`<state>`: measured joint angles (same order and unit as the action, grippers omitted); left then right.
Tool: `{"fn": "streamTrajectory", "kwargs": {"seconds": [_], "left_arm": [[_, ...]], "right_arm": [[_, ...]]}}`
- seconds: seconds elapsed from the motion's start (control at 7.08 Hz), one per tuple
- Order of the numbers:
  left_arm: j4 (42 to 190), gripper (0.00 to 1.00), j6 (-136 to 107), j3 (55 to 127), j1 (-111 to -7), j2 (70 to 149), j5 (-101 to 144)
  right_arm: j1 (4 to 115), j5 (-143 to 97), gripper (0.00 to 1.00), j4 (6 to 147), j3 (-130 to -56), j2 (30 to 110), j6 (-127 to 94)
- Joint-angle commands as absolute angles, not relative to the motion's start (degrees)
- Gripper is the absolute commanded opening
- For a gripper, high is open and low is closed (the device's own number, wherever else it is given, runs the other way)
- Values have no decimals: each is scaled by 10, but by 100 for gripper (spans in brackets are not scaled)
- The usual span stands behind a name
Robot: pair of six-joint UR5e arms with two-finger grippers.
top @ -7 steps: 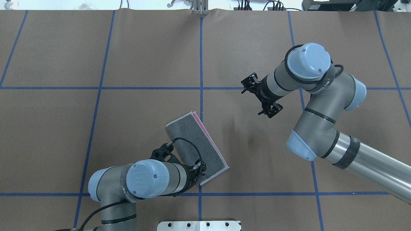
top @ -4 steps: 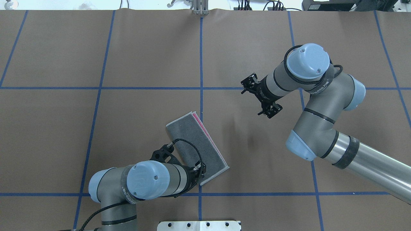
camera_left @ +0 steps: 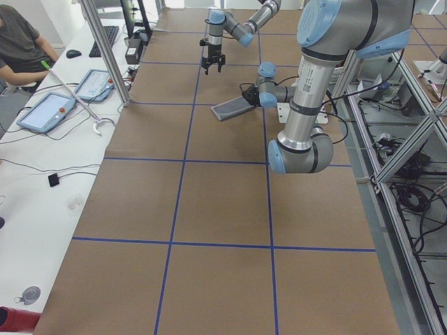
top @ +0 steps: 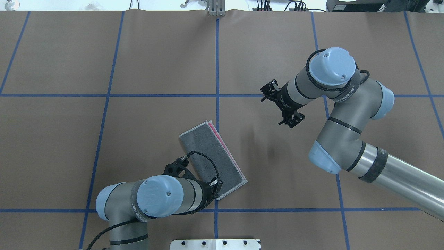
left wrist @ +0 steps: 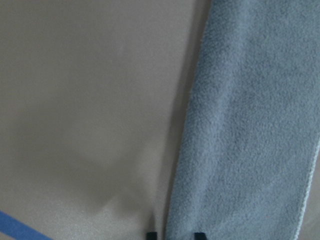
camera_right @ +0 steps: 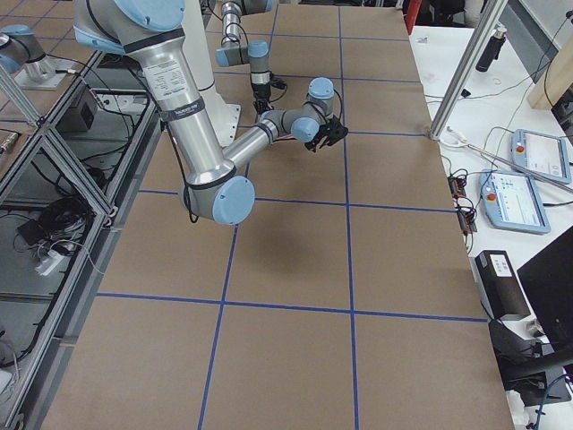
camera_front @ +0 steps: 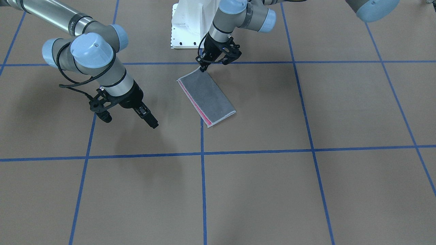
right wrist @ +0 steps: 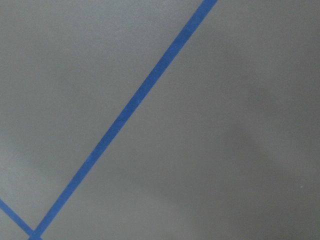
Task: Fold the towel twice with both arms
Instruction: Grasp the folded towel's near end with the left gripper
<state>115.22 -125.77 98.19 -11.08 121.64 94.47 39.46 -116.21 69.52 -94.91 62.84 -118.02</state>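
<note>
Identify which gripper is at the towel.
The left gripper: its tips meet the towel's corner, while the right gripper hangs over the table, well apart.

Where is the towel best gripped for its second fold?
Likely a corner of the short end nearest the base, from above: the towel lies flat as a long strip, so it folds end to end, and the closing left pincer hangs there.

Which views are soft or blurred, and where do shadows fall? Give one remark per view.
Left wrist-mounted view: close and soft, the towel looks fuzzy, a dim shadow on the table beside it. Right wrist-mounted view: soft too, only blue tape on brown. Exterior front-facing view: sharp, even light, faint diffuse shadow under the right arm.
</note>
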Motion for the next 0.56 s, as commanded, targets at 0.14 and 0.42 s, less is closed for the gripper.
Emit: {"fn": "streamTrajectory", "kwargs": {"seconds": [0.14,0.42], "left_arm": [[1152,0,-1255,988,-112,1214,947],[1151,0,-1246,1002,-125,1202,973]], "right_arm": [[395,-1163,100,695,-950,626,-1180],[396,-1163,100,695,-951,626,-1181]]}}
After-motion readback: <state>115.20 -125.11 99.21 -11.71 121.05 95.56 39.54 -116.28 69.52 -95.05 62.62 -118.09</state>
